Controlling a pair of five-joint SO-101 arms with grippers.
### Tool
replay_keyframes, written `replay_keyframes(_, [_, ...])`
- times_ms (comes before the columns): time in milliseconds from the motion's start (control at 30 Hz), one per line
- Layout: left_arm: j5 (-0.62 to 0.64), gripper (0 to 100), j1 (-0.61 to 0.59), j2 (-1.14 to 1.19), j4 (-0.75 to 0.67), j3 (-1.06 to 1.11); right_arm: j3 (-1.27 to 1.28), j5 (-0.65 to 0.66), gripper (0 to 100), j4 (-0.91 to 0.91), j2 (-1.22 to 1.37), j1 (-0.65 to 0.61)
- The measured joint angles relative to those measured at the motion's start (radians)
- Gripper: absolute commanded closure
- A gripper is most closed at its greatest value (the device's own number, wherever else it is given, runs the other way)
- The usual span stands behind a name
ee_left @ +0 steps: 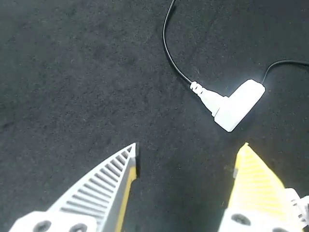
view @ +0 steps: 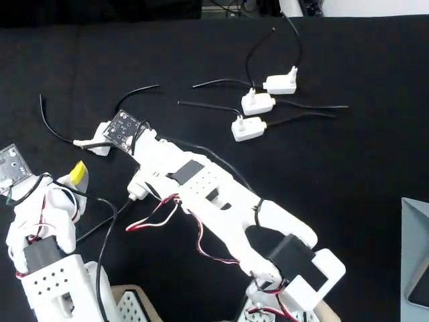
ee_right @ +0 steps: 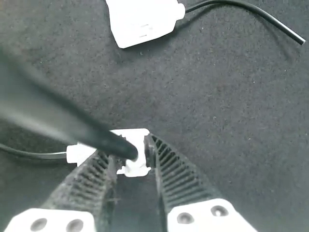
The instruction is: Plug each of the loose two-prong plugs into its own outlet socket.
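My right gripper (ee_right: 131,151) is shut on a small white two-prong plug (ee_right: 126,135) whose black cable runs off to one side. Just ahead of it on the black mat lies a white outlet socket (ee_right: 142,19), already joined to another plug. In the high view the right gripper (view: 107,142) sits at the left of the table under its wrist board, beside the socket (view: 90,145). My left gripper (ee_left: 189,147) is open over bare mat, a short way from a white cabled block (ee_left: 236,108). The high view shows its yellow fingertip (view: 78,172) below the socket.
Three more white plug-and-socket sets (view: 258,102) lie at the back right, each apparently joined, with black cables fanning out. A loose cable (view: 137,94) curves behind the right wrist. A grey box (view: 415,255) stands at the right edge.
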Motion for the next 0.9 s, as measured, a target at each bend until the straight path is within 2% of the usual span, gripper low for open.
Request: replay_keyframes(900, [0.0,68,0.0,0.0,0.0,0.0,0.029,-0.035,98.7,-0.057,0.061,0.008])
